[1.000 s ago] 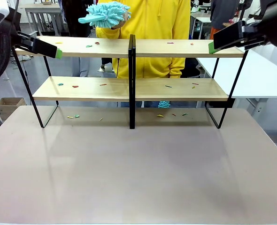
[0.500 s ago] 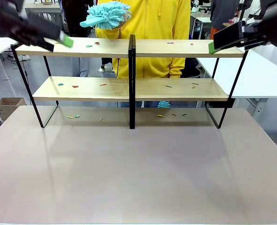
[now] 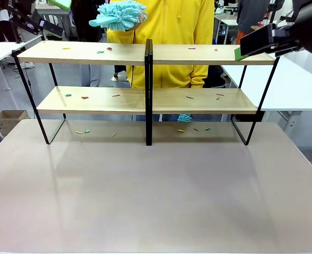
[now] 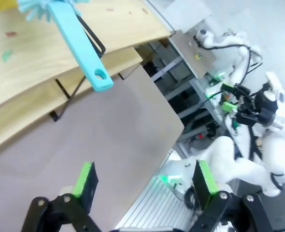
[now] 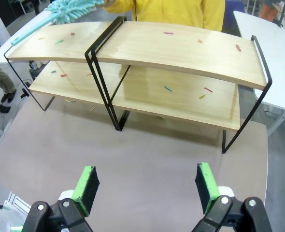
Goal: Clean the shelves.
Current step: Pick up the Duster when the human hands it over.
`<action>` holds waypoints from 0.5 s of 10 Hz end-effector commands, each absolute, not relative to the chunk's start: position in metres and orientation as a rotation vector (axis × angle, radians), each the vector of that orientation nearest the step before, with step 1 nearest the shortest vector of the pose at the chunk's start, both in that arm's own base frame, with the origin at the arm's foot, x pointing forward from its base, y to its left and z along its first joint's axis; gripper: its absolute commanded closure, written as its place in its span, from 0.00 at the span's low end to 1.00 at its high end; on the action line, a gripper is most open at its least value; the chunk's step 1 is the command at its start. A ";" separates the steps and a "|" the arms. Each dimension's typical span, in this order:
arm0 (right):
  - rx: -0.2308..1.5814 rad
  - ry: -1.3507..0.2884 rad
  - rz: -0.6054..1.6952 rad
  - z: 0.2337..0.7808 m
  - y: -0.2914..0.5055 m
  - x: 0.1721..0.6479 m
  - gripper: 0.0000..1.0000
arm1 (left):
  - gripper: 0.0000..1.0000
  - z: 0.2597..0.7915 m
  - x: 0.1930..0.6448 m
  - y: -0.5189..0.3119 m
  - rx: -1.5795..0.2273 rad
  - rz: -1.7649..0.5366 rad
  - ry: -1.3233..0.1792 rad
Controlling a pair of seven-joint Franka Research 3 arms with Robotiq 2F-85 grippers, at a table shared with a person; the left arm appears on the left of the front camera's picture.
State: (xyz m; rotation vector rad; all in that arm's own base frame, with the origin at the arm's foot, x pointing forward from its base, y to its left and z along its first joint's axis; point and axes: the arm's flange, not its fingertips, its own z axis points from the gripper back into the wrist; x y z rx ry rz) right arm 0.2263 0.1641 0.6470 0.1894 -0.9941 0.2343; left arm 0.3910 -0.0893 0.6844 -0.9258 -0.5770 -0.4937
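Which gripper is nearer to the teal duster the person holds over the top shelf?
Left. The left gripper is up beyond the top-left corner of the shelves, not far from the duster; the right gripper is at the shelves' upper right end, much farther away.

The left claw (image 3: pixel 60 18) is cut by the front view's top edge. Coloured scraps (image 3: pixel 100 52) on the shelves (image 3: pixel 198 103) are too small to identify.

The shelves (image 3: pixel 198 54), dotted with coloured scraps (image 3: pixel 85 97), span nine to three o'clock, while a person (image 3: pixel 166 21) holds a turquoise duster (image 3: pixel 119 14) at eleven.
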 end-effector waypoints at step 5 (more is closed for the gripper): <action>0.192 -0.995 0.230 0.647 0.164 0.226 0.00 | 0.00 0.695 0.475 -0.084 -1.177 -0.162 -0.126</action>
